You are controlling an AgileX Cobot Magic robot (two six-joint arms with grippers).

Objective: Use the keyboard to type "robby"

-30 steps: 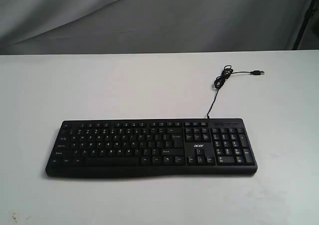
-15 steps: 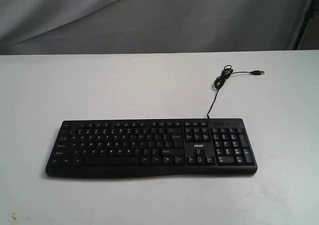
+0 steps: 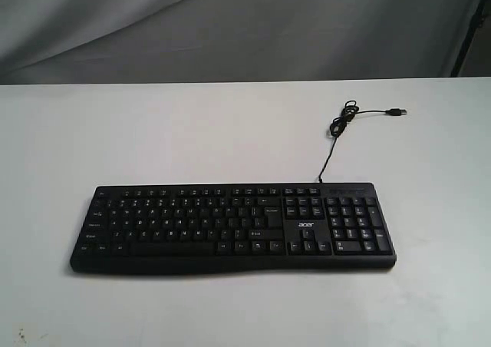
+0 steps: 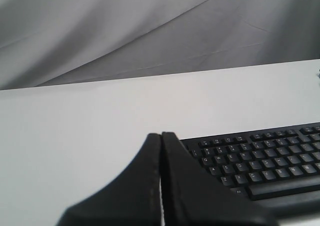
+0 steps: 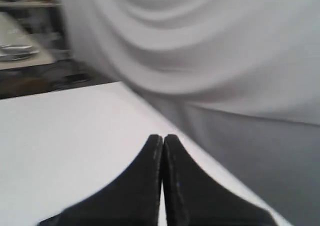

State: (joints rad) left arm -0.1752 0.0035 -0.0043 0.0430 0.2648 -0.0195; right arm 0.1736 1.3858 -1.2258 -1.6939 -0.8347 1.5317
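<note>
Keyboard [image 3: 230, 226] is lying untouched, lower centre of frame. Left gripper [image 4: 161, 136] and right gripper [image 5: 163, 137] are being held clenched, empty. The "r" key is best being struck vertically with one closed tip.

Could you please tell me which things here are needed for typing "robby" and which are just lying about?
For the job:
keyboard
left fingers, shut
right fingers, shut

Just lying about:
cable, coiled behind the keyboard
USB plug, lying loose, plugged into nothing
table
grey cloth behind
</note>
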